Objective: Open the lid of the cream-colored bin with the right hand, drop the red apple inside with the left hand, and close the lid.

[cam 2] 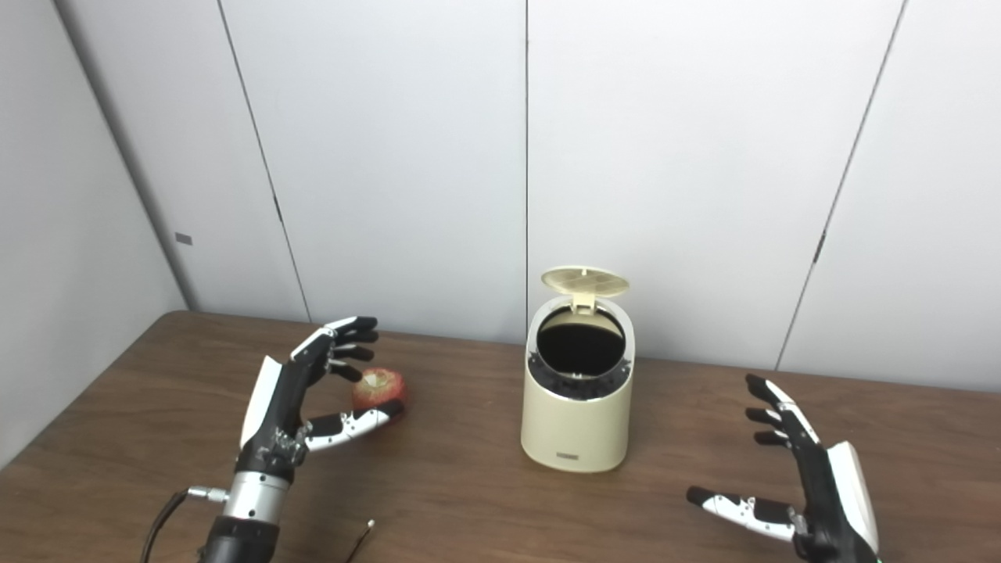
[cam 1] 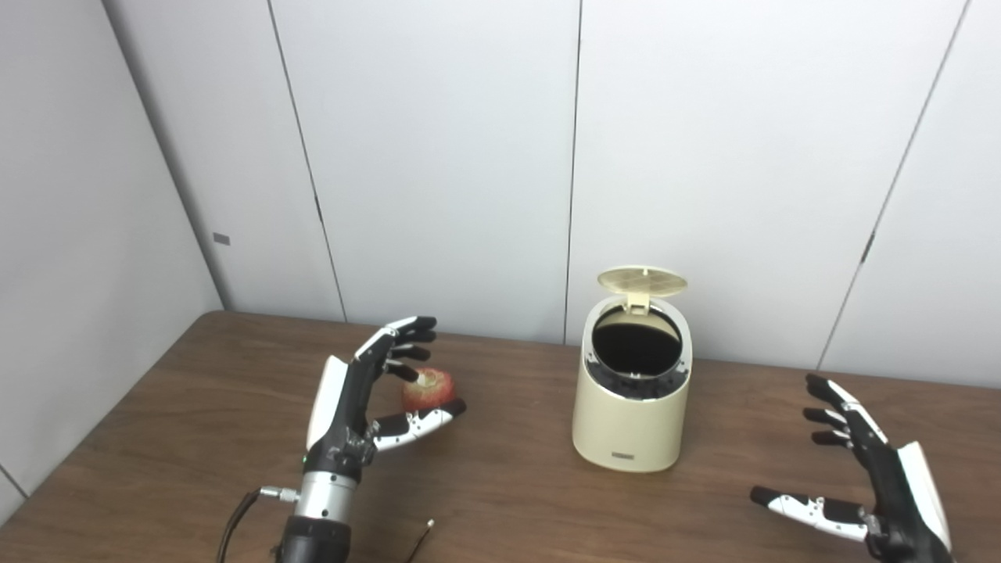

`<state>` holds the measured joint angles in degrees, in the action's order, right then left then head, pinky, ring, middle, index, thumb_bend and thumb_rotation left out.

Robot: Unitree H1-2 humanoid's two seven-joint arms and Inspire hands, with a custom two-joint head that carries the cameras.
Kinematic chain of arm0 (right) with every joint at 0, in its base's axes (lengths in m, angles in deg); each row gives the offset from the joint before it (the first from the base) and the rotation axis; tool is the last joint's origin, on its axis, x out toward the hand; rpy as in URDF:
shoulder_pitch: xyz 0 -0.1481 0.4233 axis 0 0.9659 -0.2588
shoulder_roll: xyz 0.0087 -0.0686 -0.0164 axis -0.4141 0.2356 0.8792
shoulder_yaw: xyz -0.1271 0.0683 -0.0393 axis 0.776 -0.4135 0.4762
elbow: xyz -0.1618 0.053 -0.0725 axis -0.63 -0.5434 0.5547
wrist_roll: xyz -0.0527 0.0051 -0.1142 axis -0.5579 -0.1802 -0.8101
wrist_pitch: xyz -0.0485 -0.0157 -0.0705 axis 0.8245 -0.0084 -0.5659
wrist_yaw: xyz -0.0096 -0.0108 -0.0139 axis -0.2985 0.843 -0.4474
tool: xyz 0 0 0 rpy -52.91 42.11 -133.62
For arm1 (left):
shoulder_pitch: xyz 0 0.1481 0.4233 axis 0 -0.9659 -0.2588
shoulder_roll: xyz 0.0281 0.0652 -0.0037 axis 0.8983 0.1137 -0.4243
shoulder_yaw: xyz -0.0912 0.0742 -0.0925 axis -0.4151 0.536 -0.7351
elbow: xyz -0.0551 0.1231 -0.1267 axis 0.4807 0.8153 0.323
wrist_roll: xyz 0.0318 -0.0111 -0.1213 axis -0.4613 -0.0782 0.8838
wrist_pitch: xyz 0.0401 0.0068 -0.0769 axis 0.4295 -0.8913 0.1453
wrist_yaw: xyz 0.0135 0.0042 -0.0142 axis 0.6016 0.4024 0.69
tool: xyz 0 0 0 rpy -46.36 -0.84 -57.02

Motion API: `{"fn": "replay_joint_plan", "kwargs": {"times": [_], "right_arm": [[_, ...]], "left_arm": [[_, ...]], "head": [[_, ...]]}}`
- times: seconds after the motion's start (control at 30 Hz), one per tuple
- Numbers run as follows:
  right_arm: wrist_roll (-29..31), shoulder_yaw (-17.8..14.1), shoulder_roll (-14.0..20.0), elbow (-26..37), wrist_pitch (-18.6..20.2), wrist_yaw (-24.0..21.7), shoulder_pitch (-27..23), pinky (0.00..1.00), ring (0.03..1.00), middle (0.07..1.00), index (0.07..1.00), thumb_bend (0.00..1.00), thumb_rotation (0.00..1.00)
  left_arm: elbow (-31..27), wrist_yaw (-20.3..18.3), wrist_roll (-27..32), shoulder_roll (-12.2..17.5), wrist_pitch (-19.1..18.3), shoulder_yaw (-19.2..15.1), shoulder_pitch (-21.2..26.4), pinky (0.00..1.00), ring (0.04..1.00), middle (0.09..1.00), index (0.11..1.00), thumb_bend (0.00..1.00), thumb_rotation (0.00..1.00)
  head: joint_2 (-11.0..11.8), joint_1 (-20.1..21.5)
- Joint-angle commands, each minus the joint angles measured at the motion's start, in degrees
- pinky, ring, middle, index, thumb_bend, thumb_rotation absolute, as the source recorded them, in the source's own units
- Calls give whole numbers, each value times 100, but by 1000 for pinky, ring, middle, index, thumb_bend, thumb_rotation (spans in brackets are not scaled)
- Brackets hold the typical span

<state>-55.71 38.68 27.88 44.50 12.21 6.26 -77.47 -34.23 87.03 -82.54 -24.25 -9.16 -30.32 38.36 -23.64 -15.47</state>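
The cream-colored bin [cam 1: 629,422] stands mid-table with its round lid [cam 1: 642,281] flipped up at the back, showing a dark inside. A red apple [cam 1: 428,389] rests on the table to the bin's left. My left hand [cam 1: 375,391] is open around the apple, fingers above it and thumb below in front, not clearly touching it. Over the table at the lower right, well clear of the bin, my right hand [cam 1: 860,477] is open with fingers spread and holds nothing.
The brown wooden table [cam 1: 508,500] meets grey wall panels right behind the bin. A thin cable [cam 1: 235,516] runs from my left wrist, and a small wire end [cam 1: 422,536] lies near the front edge.
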Motion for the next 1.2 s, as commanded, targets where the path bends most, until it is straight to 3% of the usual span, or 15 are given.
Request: {"fn": "replay_joint_plan", "kwargs": {"times": [0.0,0.23,0.4,0.53,0.87,1.17], "right_arm": [[63,-28,9,291,5,-25,-147,688,778,858,864,777,50],[-15,-13,-22,538,226,-127,-113,660,759,847,854,786,48],[-45,5,-47,659,322,-167,-87,653,752,841,846,785,43],[-39,10,-54,777,384,-208,-50,654,754,842,847,784,16],[-104,42,-83,989,556,-240,-21,635,738,832,840,786,14],[-143,70,-125,1149,727,-312,5,622,732,832,840,786,0]], "left_arm": [[63,226,-178,201,-65,-105,389,554,685,737,765,778,78],[587,363,-629,481,-477,-39,691,612,732,756,783,863,114],[958,319,-1184,698,-917,339,842,636,741,773,812,874,164],[1164,253,-1307,799,-1183,573,904,671,776,799,831,893,182],[1760,361,-1404,850,-1381,908,1030,622,761,783,805,929,233],[2225,549,-1490,867,-1400,1145,1122,629,768,798,811,877,231]], "head": [[3,-15],[8,-41],[-3,-36],[-30,-22],[-63,26],[-80,61]]}}
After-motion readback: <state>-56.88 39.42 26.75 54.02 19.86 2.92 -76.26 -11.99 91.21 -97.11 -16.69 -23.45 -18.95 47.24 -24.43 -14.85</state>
